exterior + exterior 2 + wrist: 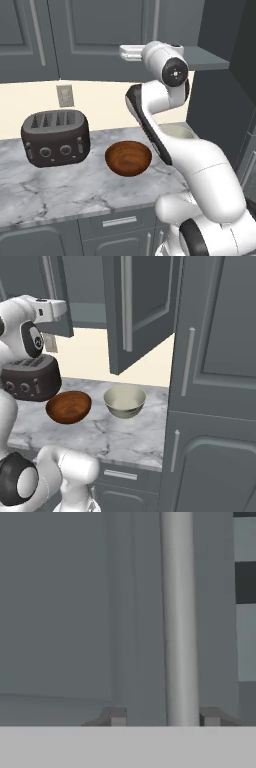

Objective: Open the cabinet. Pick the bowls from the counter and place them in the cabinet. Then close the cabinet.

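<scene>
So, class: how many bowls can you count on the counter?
2. The wooden bowl sits on the marble counter near the toaster; the cream bowl sits to its right, nearer the tall cabinet.

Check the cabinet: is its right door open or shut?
Open: in the right base view the cabinet door stands swung out over the counter.

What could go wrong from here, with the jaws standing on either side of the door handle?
1. The handle sits nearer one fingertip, so the gripper may slip when it closes.
2. The other cabinet door hangs open above the pale bowl; a raised bowl may strike it.
</scene>
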Controlling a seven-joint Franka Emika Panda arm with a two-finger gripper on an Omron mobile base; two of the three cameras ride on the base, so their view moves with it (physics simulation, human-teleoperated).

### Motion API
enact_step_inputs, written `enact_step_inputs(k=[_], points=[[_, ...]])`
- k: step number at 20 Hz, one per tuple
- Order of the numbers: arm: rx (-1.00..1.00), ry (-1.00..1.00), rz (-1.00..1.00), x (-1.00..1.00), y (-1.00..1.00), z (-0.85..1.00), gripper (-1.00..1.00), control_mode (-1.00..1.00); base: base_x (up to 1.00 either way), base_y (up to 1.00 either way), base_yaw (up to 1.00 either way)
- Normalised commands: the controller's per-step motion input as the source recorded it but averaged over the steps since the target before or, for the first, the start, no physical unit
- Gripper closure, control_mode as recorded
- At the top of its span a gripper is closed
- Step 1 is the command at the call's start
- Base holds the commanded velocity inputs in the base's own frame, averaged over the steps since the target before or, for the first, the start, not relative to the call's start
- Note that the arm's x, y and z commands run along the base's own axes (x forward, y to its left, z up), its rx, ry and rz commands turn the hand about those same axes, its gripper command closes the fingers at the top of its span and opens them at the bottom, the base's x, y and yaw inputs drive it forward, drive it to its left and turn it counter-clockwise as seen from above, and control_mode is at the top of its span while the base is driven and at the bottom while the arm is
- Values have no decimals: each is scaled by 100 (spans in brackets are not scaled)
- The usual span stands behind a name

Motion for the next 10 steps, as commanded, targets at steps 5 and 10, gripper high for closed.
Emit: enact_step_inputs(k=[5,10], points=[[0,10,0,-99,100,-4,100,-100,0,0,0],[-7,1,0,-100,100,-42,100,-100,0,0,0]])
